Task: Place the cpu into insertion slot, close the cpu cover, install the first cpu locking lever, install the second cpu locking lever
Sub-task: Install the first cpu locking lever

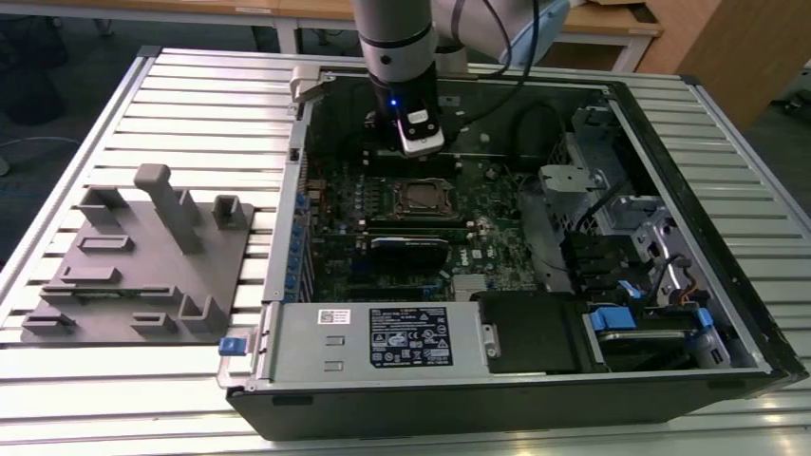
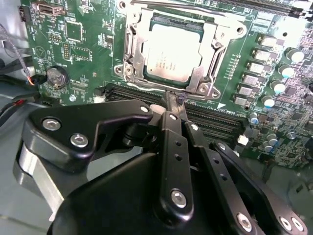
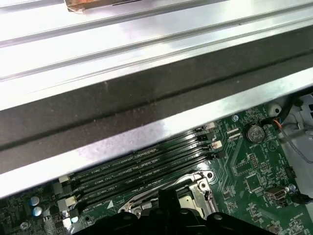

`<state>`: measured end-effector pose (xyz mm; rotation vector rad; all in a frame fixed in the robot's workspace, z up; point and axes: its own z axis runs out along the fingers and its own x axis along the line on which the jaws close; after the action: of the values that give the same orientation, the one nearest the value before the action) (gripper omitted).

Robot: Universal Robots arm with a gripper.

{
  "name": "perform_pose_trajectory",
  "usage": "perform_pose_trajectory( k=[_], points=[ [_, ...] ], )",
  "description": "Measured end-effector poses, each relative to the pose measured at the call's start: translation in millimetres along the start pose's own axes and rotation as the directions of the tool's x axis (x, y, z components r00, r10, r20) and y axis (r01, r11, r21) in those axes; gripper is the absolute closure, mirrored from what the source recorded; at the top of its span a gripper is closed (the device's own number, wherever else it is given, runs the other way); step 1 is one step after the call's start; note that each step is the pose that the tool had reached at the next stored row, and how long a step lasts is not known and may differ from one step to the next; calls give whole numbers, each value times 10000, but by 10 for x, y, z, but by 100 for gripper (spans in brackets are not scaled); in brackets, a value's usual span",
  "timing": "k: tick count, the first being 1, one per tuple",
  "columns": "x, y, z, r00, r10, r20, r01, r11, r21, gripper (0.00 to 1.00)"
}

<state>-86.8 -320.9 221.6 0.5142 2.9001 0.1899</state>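
cpu [image 2: 168, 54]: seated, upper centre | cpu cover [image 2: 205, 73]: down | gripper [image 2: 176, 100]: fingers together, pinching thin lever | risk: lever slipping free.

A robotics lab or test workshop. An open desktop computer case [image 1: 533, 380] lies on its side on a bench [image 1: 203, 85] of ribbed aluminium profiles, its motherboard [image 1: 380, 204] exposed beneath an industrial robot arm [image 1: 395, 38]. Beside the case sits a grey fixture block [image 1: 140, 271] with moulded holders. Wooden desks [image 1: 609, 24] stand behind on a dark floor [image 1: 64, 38].
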Motion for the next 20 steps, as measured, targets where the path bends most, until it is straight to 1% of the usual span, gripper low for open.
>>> perform_pose_trajectory(
  k=[4, 5, 6, 7, 8, 9, 10, 11, 17, 20],
  points=[
    [0, 0, -1, 10000, 0, -7, 0, 10000, 3, 90],
    [-1, 0, 0, 10000, 2, -48, -2, 10000, 18, 90],
    [-1, 0, 0, 9999, 12, -133, -11, 10000, 52, 90],
    [-1, 0, 2, 9997, 26, -255, -23, 9999, 98, 90],
    [-2, 0, 4, 9992, 43, -402, -37, 9999, 153, 90],
    [-2, 0, 5, 9987, 55, -515, -45, 9998, 198, 90],
    [-2, 0, 7, 9981, 67, -615, -53, 9997, 238, 90],
    [-2, 0, 8, 9976, 76, -687, -58, 9996, 268, 90],
    [-2, 0, 9, 9975, 79, -700, -60, 9996, 272, 90],
    [-15, 4, 14, 9974, 28, -713, -9, 9997, 263, 90]
  ],
)
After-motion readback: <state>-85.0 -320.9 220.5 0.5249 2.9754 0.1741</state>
